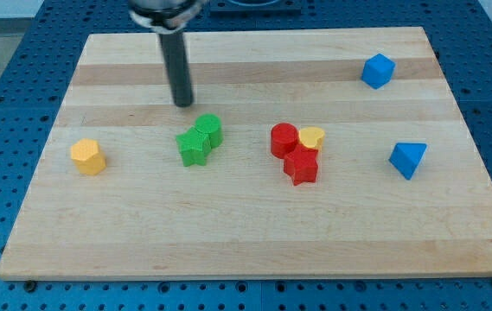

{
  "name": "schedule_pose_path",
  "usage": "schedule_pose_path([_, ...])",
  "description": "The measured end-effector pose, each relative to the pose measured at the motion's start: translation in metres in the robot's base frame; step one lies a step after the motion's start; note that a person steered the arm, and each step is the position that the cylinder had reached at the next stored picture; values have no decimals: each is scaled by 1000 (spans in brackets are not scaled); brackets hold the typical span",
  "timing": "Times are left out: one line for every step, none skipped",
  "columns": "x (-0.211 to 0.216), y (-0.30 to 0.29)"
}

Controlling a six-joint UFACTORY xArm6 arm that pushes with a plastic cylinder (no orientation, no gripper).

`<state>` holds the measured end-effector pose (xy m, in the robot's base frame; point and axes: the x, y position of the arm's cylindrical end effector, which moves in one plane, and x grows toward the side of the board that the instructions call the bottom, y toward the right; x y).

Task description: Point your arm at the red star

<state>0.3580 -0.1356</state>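
My tip (182, 104) rests on the wooden board (254, 233) in its far left part, at the lower end of a straight dark rod whose upper end is cut off by the view's top. There is no claw on this rod, so nothing is clenched, released or grasped; the tip touches no block.

Nearest to my tip, just to its right and nearer the view's bottom, sit two green blocks touching each other: a green cylinder-like block (210, 129) and a green star (194, 148) in front of it. My tip stands clear of both.

Farther right, near the board's middle, lies the red star (302, 165), well apart from my tip. It is a solid bright red, with short blunt points and a flat top. It is pressed against a red cylinder (284, 139) on its far left side and a yellow heart (312, 137) on its far right side; the three form one tight cluster, so the star's far edges are hard to separate from the cylinder's red.

Out toward the left edge sits an orange-yellow block (88, 156), its exact shape unclear. On the right side are a blue cube (378, 71) far off and a blue triangular block (408, 159) nearer.
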Motion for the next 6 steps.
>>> schedule_pose_path([6,-67])
schedule_pose_path([17,-137])
schedule_pose_path([33,-169])
schedule_pose_path([37,-169])
schedule_pose_path([70,-136])
schedule_pose_path([81,-114])
